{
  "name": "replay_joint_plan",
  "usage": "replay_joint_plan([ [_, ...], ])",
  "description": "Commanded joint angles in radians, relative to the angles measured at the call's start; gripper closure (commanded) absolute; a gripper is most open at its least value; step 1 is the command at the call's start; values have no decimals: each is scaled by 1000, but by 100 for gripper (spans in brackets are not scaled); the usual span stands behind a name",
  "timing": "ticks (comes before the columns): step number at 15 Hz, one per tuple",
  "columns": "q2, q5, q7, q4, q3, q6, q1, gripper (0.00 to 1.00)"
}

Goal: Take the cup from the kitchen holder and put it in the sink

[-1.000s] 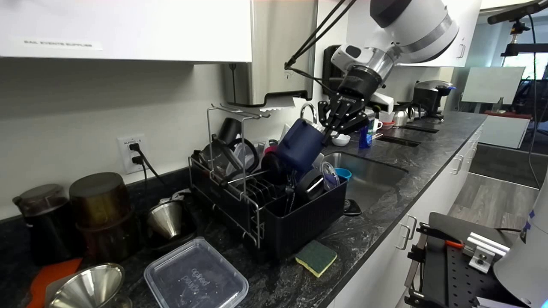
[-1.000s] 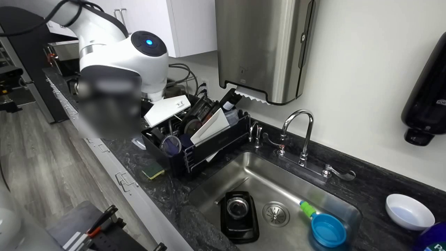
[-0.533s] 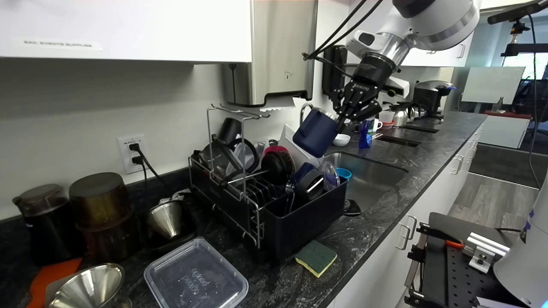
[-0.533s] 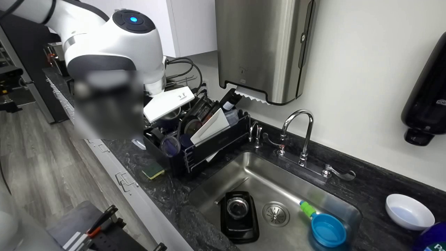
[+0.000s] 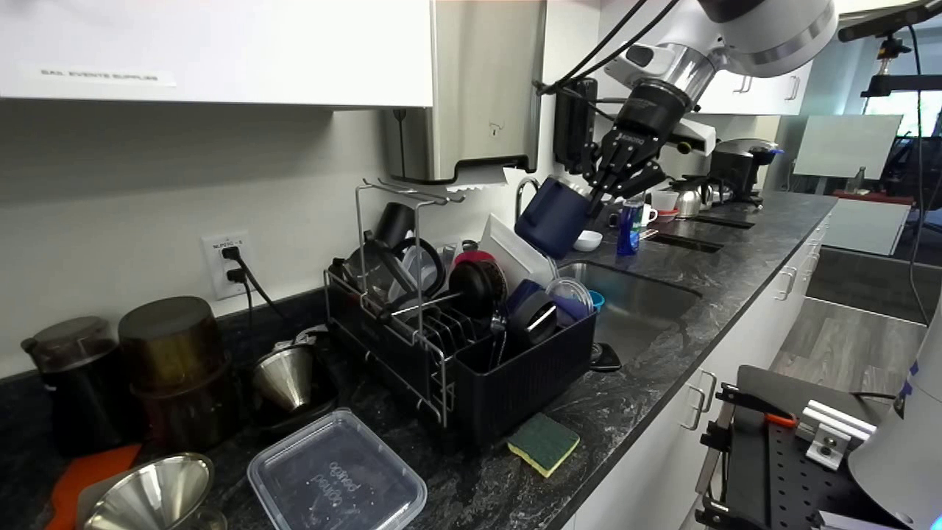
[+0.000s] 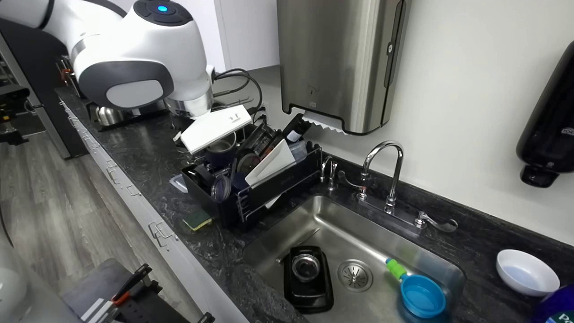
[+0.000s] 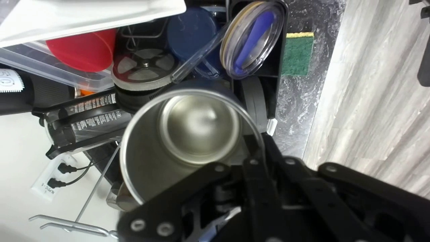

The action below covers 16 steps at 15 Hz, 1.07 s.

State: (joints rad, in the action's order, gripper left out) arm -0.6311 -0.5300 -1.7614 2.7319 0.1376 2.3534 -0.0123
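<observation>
Wrist view: straight down into the wide mouth of the navy cup (image 7: pixel 191 144), with the gripper (image 7: pixel 259 142) clamped on its rim, fingers (image 7: pixel 252 171) pinching that edge from inside and out. In an exterior view, hanging from that pinch above the kitchen holder (image 5: pixel 515 383), apparently clear of the dishes (image 5: pixel 477 287) below, though hard to be sure of at the base. Lying, from the fingers, downward and toward the wall (image 5: pixel 169 184); long axis slanted rather than upright, mouth up toward the gripper, base down and away. Not yet over the sink (image 6: pixel 354 237), still above the holder, with a leaning white dish (image 6: pixel 271 163) in between as the thing to get over. Probably midway through the task, at the carrying step. Next, by the look of it, to raise a little more, then to cross sideways past the white dish toward the sink before any lowering; with the base so low on the wall side of the grip, likely to catch on that dish's upper edge. Held only at one point of the rim, so perhaps prone to swivel on a knock.
</observation>
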Motion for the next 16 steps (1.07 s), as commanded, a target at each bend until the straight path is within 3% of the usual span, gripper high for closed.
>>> replay_joint_plan([
  [1,-49,38,32,14,43,11,-39,98],
  [10,-192,129,118,-6,109,-28,-34,98],
  [16,-157,197,170,-64,225,-17,-23,98],
])
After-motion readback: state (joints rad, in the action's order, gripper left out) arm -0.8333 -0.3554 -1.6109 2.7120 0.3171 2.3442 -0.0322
